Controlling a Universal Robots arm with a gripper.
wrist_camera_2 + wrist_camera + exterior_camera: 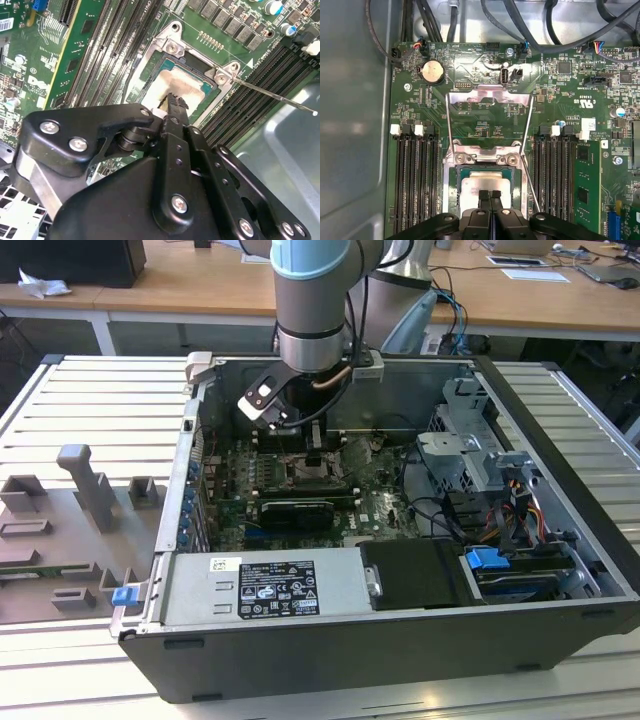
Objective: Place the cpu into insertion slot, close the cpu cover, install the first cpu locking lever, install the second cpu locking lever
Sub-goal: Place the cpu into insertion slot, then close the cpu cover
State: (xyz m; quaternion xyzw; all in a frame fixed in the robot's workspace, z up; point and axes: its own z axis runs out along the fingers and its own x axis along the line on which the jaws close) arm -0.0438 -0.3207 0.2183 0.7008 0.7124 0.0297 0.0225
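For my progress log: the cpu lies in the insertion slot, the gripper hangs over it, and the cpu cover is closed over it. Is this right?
Not quite. The cpu lies in the insertion slot with the gripper hanging over it, but the cpu cover is open, swung back from the slot; the first wrist view shows this.

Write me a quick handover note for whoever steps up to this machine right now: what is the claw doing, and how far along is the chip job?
Gripper: shut, holding nothing, tips right at the cpu's top; I cannot tell whether they touch it.
cpu: lying flat in the insertion slot.
cpu cover: open, swung back from the slot.
Locking lever: one thin rod sticks out free, not latched.
Done: cpu placed.
Left: the cover is not yet closed and the levers are not yet installed.
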